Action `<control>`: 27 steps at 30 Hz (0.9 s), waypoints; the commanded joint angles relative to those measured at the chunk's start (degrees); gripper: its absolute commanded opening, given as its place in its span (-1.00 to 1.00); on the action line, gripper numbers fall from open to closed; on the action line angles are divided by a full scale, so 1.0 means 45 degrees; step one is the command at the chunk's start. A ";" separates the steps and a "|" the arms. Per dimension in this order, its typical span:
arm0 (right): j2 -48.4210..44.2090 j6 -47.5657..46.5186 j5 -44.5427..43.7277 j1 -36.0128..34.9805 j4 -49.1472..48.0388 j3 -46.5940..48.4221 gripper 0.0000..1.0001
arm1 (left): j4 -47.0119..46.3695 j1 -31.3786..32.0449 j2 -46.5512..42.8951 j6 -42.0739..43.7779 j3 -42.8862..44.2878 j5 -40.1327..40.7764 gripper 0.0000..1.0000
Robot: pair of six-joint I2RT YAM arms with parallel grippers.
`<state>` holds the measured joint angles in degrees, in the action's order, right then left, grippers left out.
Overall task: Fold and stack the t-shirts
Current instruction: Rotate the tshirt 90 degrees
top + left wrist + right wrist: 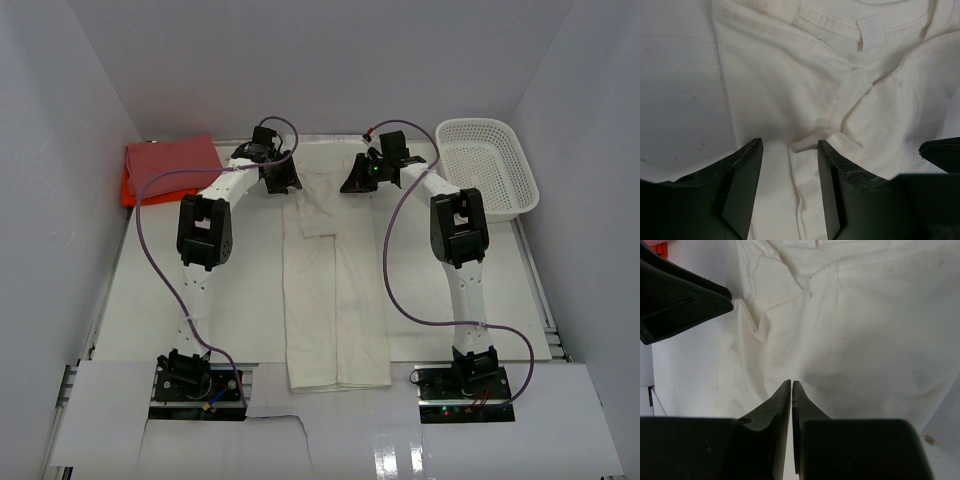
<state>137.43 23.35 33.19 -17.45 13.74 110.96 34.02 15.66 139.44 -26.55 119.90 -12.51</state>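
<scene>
Top external view: sees the cream t-shirt (pixel 335 300) folded long down the middle of the surface (pixel 250 320), left gripper (pixel 789 145) part open over its collar end, ready to pinch, right gripper (pixel 791 383) shut tight, nothing seen inside.

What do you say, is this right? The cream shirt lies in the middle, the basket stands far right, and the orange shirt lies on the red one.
Not quite: the top view shows the red shirt lying on the orange shirt, not under it. The cream shirt does lie in the middle, and the basket stands far right.
</scene>
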 commanded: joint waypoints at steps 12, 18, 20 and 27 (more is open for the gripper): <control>0.0164 -0.0307 0.0124 0.0109 0.0014 -0.0204 -0.79 | -0.2029 -0.0823 -0.1375 -0.0312 -0.2067 -0.2038 0.11; 0.0223 -0.0307 0.0261 0.0109 0.0014 -0.0184 -0.79 | -0.3224 -0.1195 -0.1436 0.0136 -0.2776 -0.3741 0.15; 0.0203 -0.0307 0.0261 0.0109 0.0033 -0.0223 -0.79 | -0.3419 -0.1195 -0.1357 0.0371 -0.2951 -0.3879 0.16; 0.0164 -0.0327 0.0203 0.0187 0.0033 -0.0282 -0.79 | -0.3752 -0.1176 -0.1357 0.0547 -0.3128 -0.3938 0.15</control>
<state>137.80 23.29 33.23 -17.23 13.98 109.91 17.80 10.24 136.55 -25.87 106.59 -29.74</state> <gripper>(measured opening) 0.107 0.577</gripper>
